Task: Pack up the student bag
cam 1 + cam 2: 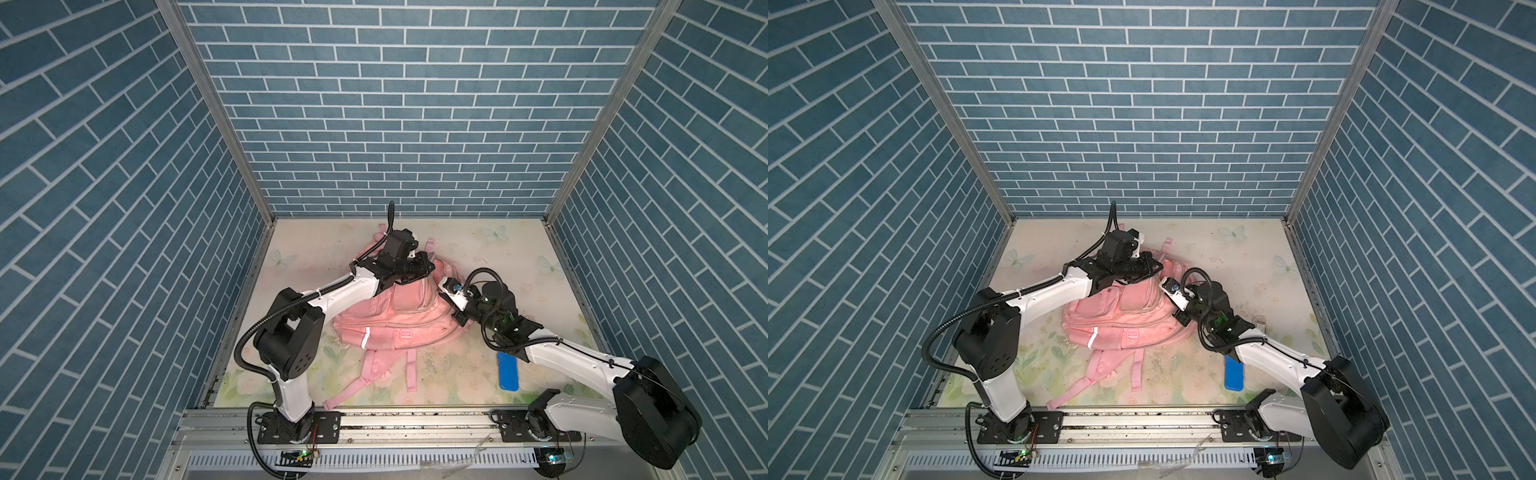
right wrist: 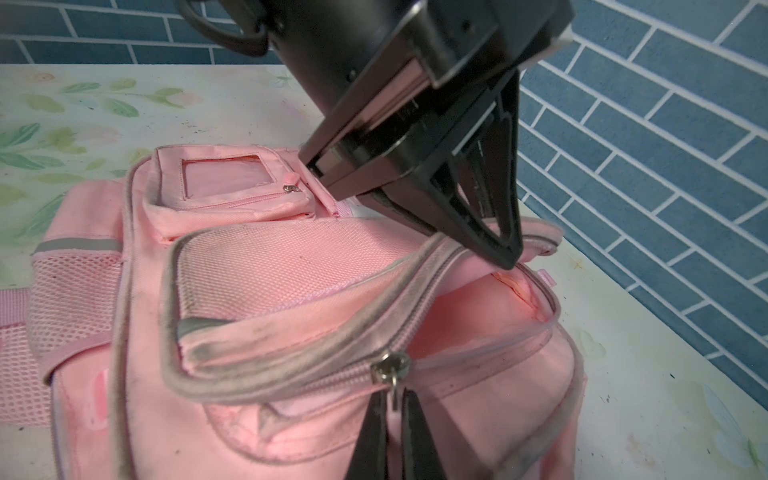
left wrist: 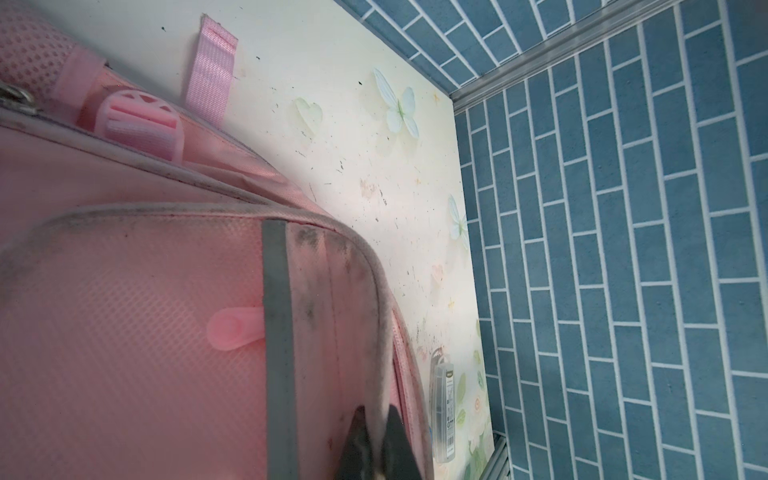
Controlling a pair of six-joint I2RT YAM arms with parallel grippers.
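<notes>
Left gripper [image 3: 376,411] pinches student bag [image 1: 386,311], right gripper [image 2: 395,399] its zip-pull [image 2: 391,372] (blue case [image 1: 507,372], perhaps, beside).

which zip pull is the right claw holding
The right claw is shut on the pink front-pocket pull, on the grimy grey-edged zip of the student bag. The small pull on the windowed pocket lies untouched.

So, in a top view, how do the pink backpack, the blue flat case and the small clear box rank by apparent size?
1. pink backpack, by far the largest.
2. blue flat case.
3. small clear box, smallest as seen; the right arm seems to hide part of it, so its full size is unsure.
</notes>
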